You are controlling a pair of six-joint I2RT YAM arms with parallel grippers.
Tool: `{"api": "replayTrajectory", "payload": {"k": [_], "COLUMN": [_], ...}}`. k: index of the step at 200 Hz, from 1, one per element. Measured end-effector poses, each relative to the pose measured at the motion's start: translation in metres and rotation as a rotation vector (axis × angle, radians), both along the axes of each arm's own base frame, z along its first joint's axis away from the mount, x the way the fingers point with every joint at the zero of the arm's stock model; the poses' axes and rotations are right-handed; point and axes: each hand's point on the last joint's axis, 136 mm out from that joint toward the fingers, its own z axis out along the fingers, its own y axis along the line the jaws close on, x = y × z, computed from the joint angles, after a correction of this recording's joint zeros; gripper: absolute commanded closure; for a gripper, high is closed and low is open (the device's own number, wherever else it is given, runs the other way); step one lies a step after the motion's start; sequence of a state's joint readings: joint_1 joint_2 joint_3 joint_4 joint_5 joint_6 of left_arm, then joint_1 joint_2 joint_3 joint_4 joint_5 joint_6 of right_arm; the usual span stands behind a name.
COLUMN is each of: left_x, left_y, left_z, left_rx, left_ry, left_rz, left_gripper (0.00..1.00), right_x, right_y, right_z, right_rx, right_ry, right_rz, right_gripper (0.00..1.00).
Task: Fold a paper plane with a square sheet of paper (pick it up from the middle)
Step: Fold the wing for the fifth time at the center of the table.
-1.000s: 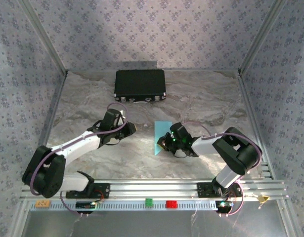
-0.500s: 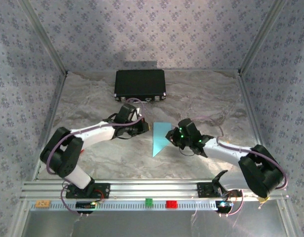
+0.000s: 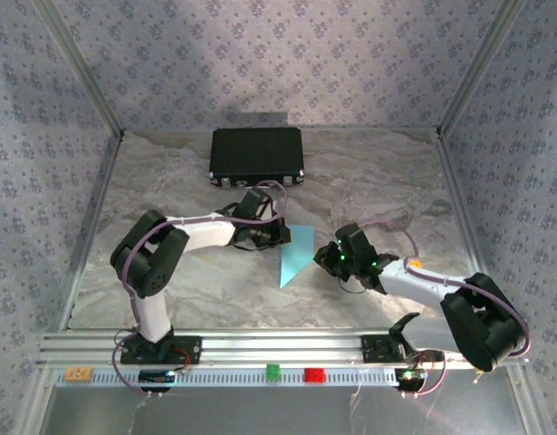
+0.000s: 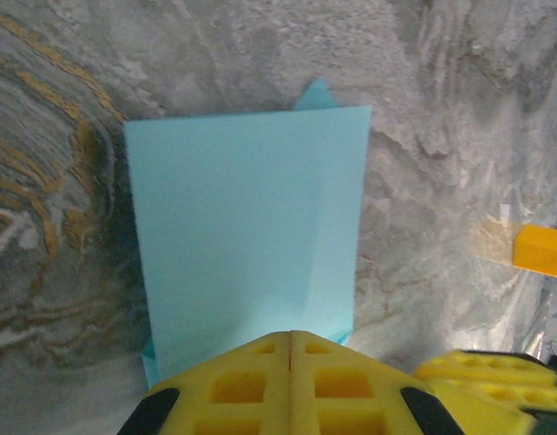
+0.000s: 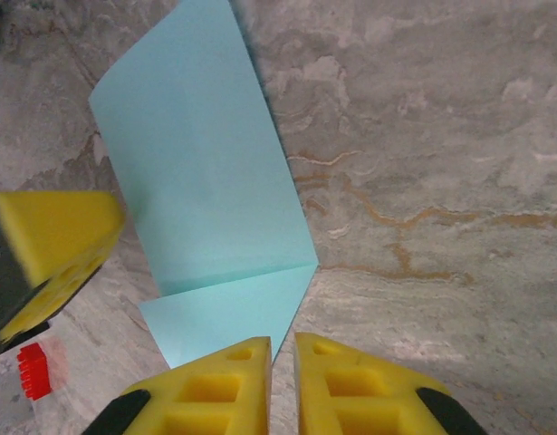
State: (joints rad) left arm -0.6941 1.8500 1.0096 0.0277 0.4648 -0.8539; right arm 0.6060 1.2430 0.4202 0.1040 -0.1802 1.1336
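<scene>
two grippers down at one sheet of paper [image 3: 294,254], light blue, lying flat on the table [image 3: 169,181] mid-workspace, in front of the black case [image 3: 257,156] and well apart from it. already folded into a tapering shape, pointed toward the near edge, with a crease across and a smaller flap below it in the right wrist view.

left gripper [image 3: 278,234] at the sheet's far-left edge; pads [image 4: 260,353] pressed together with no gap, tips resting at the paper's border. cannot tell whether pinching a layer or only pressing down. right gripper [image 3: 325,257] at the sheet's right side, fingers [image 5: 350,372] a narrow slit apart, clamped on nothing visible, flap corner just beside the slit.

likely thin, very light and floppy: prone to sliding on the smooth surface, buckling under a push, keeping any crease squeezed into it. best taken at a folded edge near the middle, for the stiffness of doubled layers, with the other tip pinning it flat.

hidden: strip of paper under the left pads, any layers beneath the top face. too small from above to judge: actual contact at either tip.
</scene>
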Motion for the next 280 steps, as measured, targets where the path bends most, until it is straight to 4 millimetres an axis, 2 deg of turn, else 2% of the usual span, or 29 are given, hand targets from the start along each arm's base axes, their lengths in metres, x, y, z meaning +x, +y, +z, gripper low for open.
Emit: {"api": "replayTrajectory", "payload": {"k": [67,107,159,177,233,280], "left_x": [-0.011,-0.015,-0.022,-0.023,-0.026,-0.024], "left_y": [0.007,0.006,0.004,0.004,0.007,0.007], "left_z": [-0.025,-0.025,-0.025,-0.025,-0.02,-0.002], "left_rx": [0.009,-0.048,-0.093,-0.098,-0.095,-0.111], "left_ry": [0.056,0.068,0.077,0.075,0.076,0.05], "left_rz": [-0.005,-0.019,-0.037,-0.036,-0.027,-0.026], "left_gripper": [1.0,1.0,1.0,1.0,0.97,0.91], "right_x": [0.0,0.002,0.0,-0.002,-0.001,-0.002], "right_y": [0.0,0.005,0.012,0.013,0.013,0.016], "right_z": [0.002,0.002,-0.01,-0.015,-0.015,-0.014], "right_rx": [0.02,0.046,0.069,0.068,0.075,0.083], "right_ry": [-0.018,-0.017,0.025,0.042,0.047,0.048], "right_rz": [0.029,0.047,0.078,0.084,0.086,0.104], "right_gripper": [0.72,0.67,0.65,0.66,0.82,0.84]}}
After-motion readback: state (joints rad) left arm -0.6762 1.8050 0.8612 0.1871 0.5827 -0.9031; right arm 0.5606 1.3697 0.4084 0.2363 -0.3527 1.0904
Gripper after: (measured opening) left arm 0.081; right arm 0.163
